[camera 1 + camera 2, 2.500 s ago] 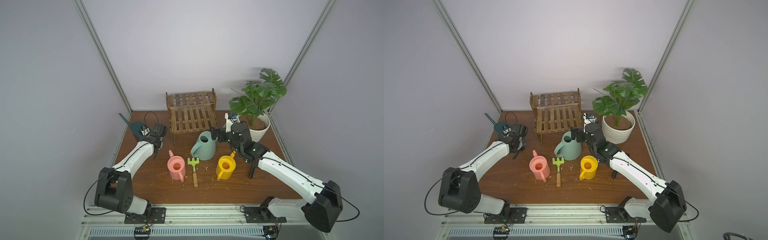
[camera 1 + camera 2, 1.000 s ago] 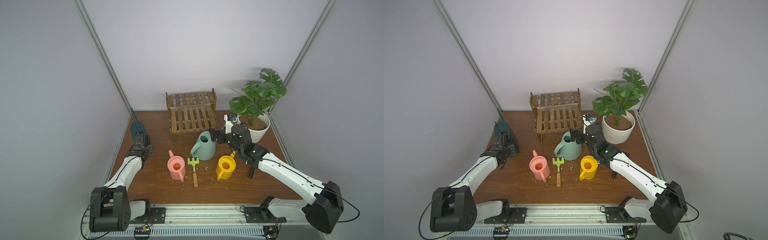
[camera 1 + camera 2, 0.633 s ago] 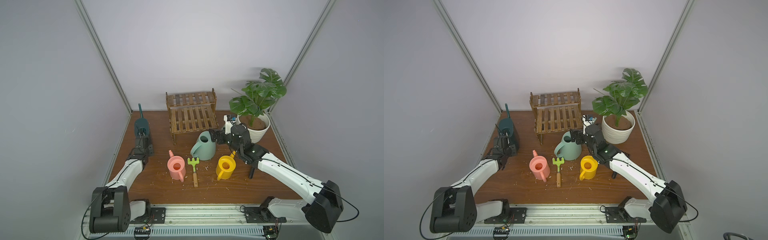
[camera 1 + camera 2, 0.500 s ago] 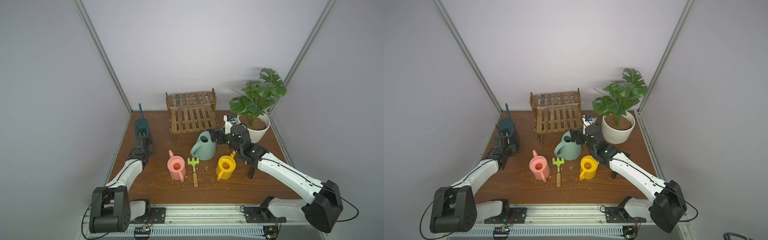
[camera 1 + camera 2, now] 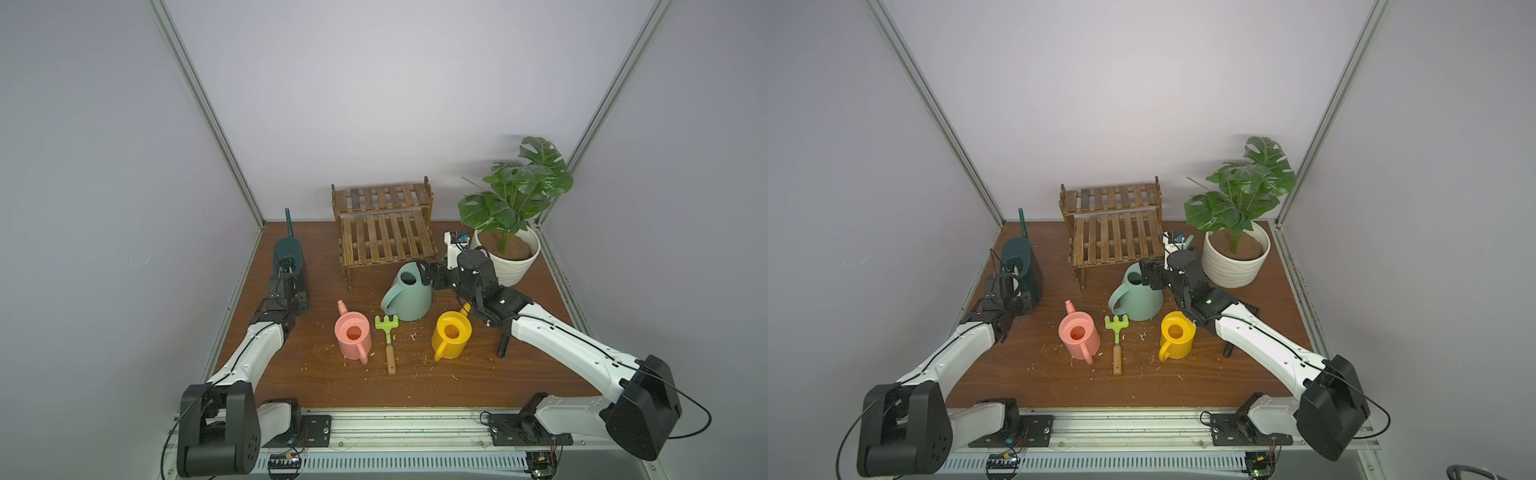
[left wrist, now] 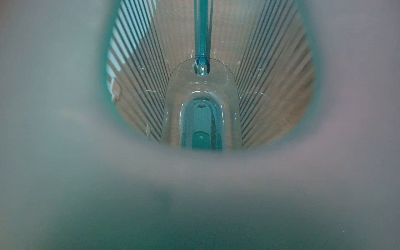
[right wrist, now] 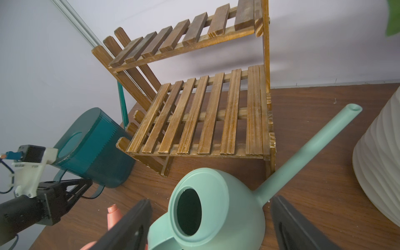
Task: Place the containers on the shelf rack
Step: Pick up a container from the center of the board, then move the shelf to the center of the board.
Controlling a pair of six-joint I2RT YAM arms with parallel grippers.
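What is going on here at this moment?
Two robot arms are to put watering cans on the shelf rack, which holds nothing yet. The left hand is closed on the handle of the dark teal watering can. The right hand is open, its jaws either side of the mint green watering can. The pink can and yellow can stand on the table.

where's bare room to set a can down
Both tiers of the shelf rack are bare. So is the table strip between the pink can, yellow can and the front rail. Crowded: the middle, around the mint can and rake.
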